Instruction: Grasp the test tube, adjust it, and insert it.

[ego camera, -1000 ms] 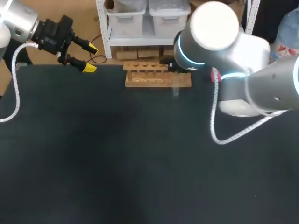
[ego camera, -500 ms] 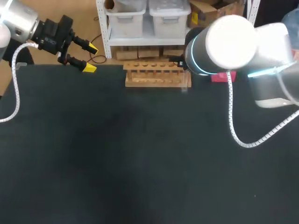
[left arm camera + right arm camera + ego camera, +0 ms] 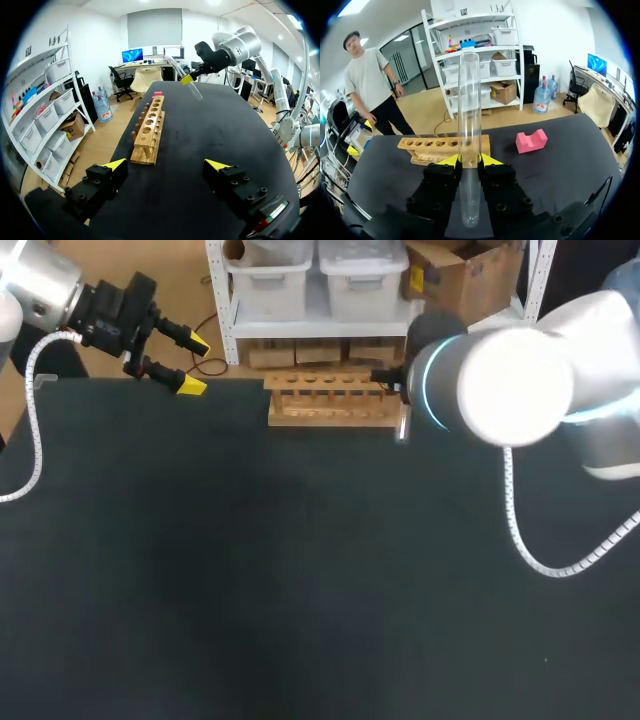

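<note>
Test tube [image 3: 469,100], clear glass, sits clamped between the yellow tips of the right gripper [image 3: 469,160], at the right end of the wooden rack [image 3: 335,405] by the far edge of the dark tabletop [image 3: 300,590]. Left gripper [image 3: 188,365] hangs over the far left corner, fingers spread wide, holding nothing. Pink block [image 3: 531,141] lies right of the rack.

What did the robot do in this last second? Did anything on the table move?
The right gripper, clamped on the test tube, carried it toward the robot's right, from in front of the wooden rack to the rack's right end. The left gripper, open, and the rack stayed put.
</note>
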Controlling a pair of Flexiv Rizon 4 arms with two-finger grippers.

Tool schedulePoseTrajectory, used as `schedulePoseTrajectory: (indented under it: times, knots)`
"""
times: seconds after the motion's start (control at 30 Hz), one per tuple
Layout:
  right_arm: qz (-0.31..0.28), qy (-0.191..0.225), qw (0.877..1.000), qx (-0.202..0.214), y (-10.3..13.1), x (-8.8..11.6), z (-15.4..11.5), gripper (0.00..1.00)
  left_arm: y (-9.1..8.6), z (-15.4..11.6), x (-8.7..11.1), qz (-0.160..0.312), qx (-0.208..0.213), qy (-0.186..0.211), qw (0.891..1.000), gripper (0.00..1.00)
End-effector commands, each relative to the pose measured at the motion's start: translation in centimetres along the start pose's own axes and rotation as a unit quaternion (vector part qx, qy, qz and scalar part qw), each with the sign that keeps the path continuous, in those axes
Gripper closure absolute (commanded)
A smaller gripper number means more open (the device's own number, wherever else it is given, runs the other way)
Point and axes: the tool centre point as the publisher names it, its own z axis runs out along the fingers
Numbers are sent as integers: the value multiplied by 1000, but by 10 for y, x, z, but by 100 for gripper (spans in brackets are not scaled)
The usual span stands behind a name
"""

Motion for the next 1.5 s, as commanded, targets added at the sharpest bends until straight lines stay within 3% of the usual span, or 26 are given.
schedulePoseTrajectory:
  times: [0.03,1.5]
  knots:
    - [1,-118,993,-5,-4,3,-3,100,0,0,0,1,-1,0,1000,0]
    - [1,-118,993,-5,-4,3,-3,100,0,0,0,1,-1,0,1000,0]
